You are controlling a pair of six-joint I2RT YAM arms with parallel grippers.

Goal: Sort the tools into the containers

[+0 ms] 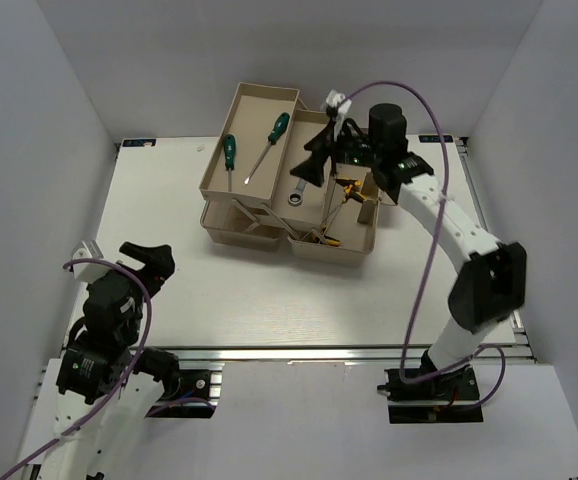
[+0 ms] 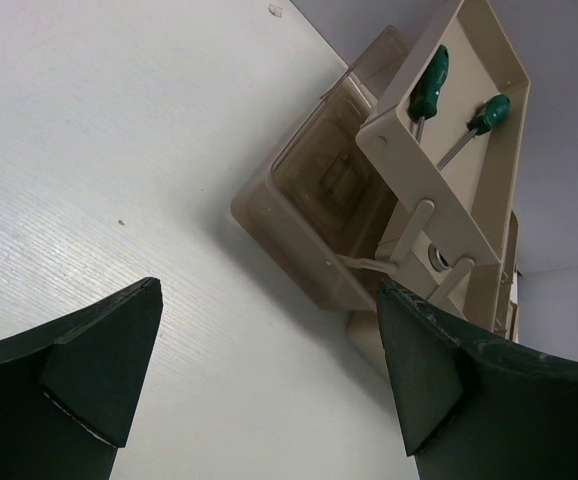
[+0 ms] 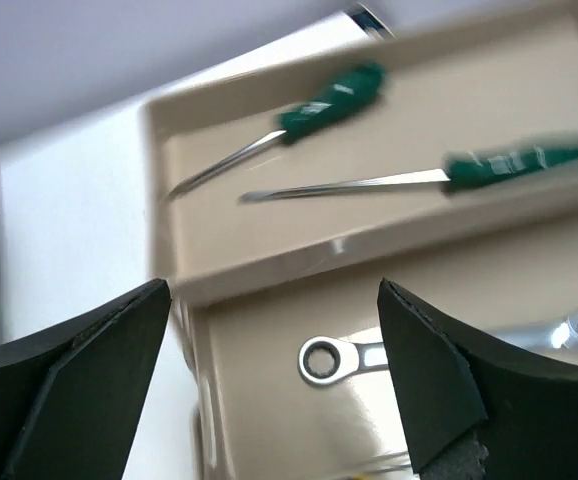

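Hovering over the wrench (image 3: 321, 358), right fingers (image 3: 79, 380) spread (left fingers (image 2: 79, 375) too); screwdriver (image 3: 514, 163) print blurred.

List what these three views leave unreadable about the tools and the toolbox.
- Wrench: right wrist view, far end blurred and behind a jaw.
- Hex keys: top view, too small and partly under the right arm's jaws to count.
- Screwdrivers: right wrist view, motion blur smears the handle print.
- Lower left compartment: left wrist view, contents murky through its translucent wall; from above, the upper tray covers it.
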